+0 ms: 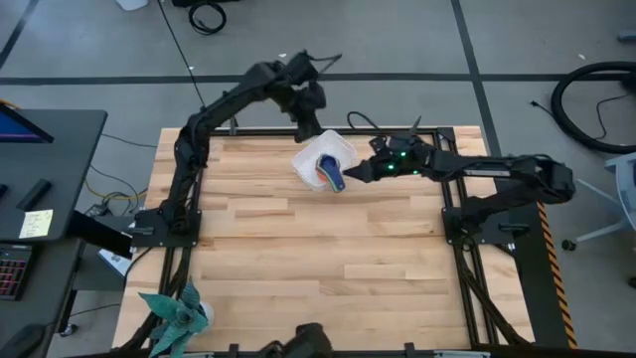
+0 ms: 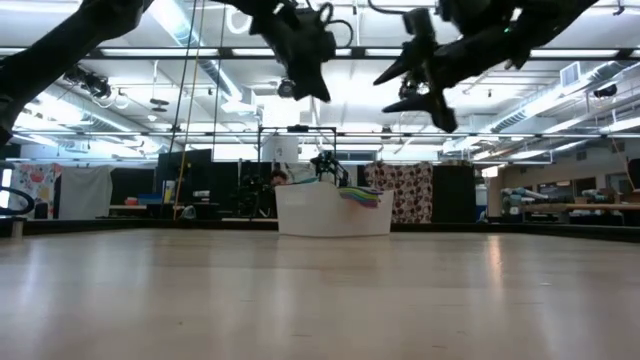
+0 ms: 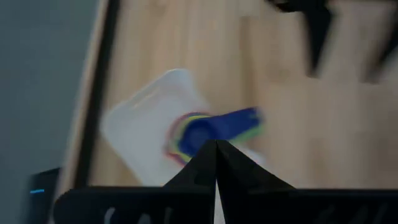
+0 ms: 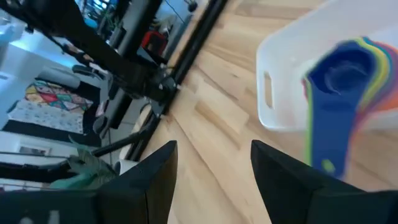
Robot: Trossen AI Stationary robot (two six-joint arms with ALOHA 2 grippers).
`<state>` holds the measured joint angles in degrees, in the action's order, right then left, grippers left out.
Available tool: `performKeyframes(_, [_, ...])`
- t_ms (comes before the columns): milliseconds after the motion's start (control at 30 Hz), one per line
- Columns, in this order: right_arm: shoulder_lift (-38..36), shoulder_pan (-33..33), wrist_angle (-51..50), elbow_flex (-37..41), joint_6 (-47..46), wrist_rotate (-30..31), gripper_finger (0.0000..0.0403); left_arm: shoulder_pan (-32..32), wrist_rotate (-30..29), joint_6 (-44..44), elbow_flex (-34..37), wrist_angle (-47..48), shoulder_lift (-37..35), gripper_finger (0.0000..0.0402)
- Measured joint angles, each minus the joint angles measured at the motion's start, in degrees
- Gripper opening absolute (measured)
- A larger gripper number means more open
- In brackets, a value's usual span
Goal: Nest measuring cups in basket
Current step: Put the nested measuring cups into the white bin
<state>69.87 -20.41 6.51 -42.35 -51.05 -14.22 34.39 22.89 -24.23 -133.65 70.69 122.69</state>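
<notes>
1. Pale butcher-block wood makes up the table (image 1: 328,259), the largest thing here; both arms reach over its far half, and the near half lies well behind both grippers.
2. Dark and jointed, the left arm runs up along the table's left edge and bends in over the far edge; the right arm comes in from the right side, held well above the boards.
3. The white basket (image 1: 338,149) sits on the table near the far edge, just below and beside the left gripper and just ahead of the right gripper's fingertips. In the low view it stands flat on the wood, with both grippers raised well above it.
4. The teal spiky plant (image 1: 177,310) stands at the near left corner, well apart from either gripper.
5. The measuring cups (image 1: 329,171) lie stacked one inside another in the basket, dark blue on top, with rims of other colours fanned beneath; their handles stick out over the basket's rim toward the right gripper. The stack looks complete, though the lower cups are too blurred to count.
6. The left gripper (image 3: 216,152) hangs above the basket with its fingers pressed together and nothing between them.
7. The right gripper (image 4: 214,165) hovers just beside the cups' handles, fingers half open and empty, touching neither cups nor basket.
</notes>
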Motion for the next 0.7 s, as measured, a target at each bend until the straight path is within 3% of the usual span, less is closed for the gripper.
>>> performKeyframes(100, [-3.6,-0.4,-6.2,-0.1,-0.1,-0.4,0.0209,1.2,6.2,1.6,-0.6,5.5,-1.4,0.0008])
performKeyframes(267, [-7.1,-0.4,-19.6,0.0,-0.7,0.8,0.0209,1.3,7.9,2.7,0.9,18.2,-3.6,0.0008])
performKeyframes(533, [-7.2,-0.9,-27.5,0.0,1.0,1.8,0.0209,-6.2,7.3,6.7,1.6,18.1,-2.4,0.0008])
performKeyframes(700, [-7.2,-1.8,-27.2,0.0,3.3,1.2,0.0209,-11.5,3.7,8.6,10.8,14.7,-2.3,0.0008])
